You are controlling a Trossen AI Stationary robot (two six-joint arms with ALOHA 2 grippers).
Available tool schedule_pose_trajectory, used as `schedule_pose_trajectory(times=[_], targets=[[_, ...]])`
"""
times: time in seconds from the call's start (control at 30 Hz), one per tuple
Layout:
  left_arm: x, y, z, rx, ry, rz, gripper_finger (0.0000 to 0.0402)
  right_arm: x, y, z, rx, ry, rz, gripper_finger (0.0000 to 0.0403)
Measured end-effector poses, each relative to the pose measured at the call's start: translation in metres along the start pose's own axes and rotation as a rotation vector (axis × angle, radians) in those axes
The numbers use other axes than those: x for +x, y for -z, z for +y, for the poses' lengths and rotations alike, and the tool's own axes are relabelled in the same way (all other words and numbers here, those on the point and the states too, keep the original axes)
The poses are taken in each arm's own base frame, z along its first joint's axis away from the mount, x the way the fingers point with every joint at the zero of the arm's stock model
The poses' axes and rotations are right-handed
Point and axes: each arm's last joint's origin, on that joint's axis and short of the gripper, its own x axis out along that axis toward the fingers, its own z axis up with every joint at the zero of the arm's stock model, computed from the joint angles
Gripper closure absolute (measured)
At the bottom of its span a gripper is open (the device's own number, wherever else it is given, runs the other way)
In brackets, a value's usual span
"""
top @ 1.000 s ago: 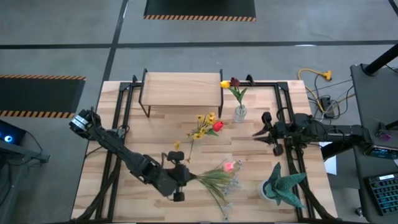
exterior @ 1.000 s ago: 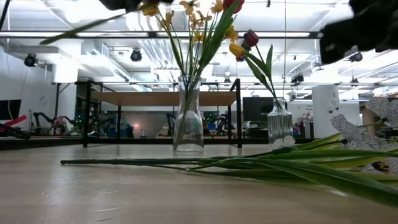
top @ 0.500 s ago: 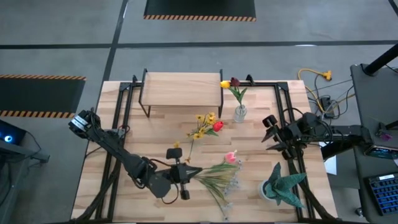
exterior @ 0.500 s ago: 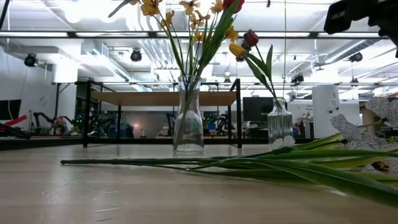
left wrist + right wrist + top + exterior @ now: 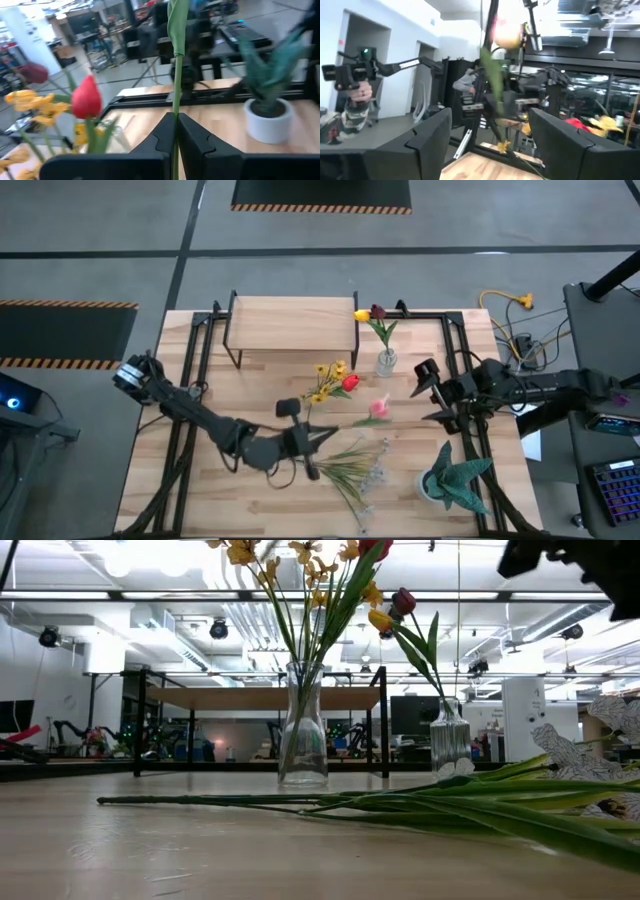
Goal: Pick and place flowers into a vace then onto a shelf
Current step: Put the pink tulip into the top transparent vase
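My left gripper [image 5: 310,441] is shut on a flower with a pink blossom [image 5: 380,408], held in the air over the table's middle. My right gripper [image 5: 427,392] stands open to the right of that blossom, which shows ahead of its fingers [image 5: 507,32]. A glass vase [image 5: 303,730] holds yellow flowers [image 5: 325,378] and a red one [image 5: 350,382]. A second vase [image 5: 386,362] holds a yellow and a maroon flower. More flowers [image 5: 355,465] lie flat on the table. The shelf [image 5: 292,320] stands at the far edge. My left gripper pinches the flower's green stem [image 5: 175,117] between its two fingers, which lie across it. The flower is lifted clear of the table. Its stem runs on past the fingertips [image 5: 192,135] toward the blossom on the table's right.
A teal spiky plant in a white pot [image 5: 455,480] stands at the near right corner. Black frame rails [image 5: 465,370] run along the table's sides. In the right wrist view, a person's hand [image 5: 362,92] holds a device in the room beyond.
My left gripper has risen and gone toward the far edge with the pink flower, lifting it clear of the flowers lying on the table. Its blossom has swung toward the second vase. My right gripper has opened.
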Motion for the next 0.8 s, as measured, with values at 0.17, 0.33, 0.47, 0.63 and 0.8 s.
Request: schedule_pose_trajectory(times=[0.17,0.33,0.47,0.63,0.8], targets=[[0.015,0.002,0.014,0.018,-0.029,0.009,0.0401,0.028,-0.009,-0.009,-0.038,-0.03,0.028,0.0148],[0.017,0.002,0.016,0.039,-0.003,0.007,0.0401,0.054,-0.011,-0.023,-0.006,-0.028,0.067,0.0149],[0.018,0.002,0.016,0.047,-0.004,0.007,0.0401,0.075,-0.008,-0.034,0.008,-0.031,0.103,0.0153],[0.018,0.002,0.016,0.047,0.008,0.006,0.0401,0.097,-0.006,-0.041,0.008,-0.129,0.118,0.0161],[0.018,0.002,0.016,0.047,0.008,0.006,0.0401,0.113,-0.005,-0.047,-0.002,-0.146,0.12,0.0166]])
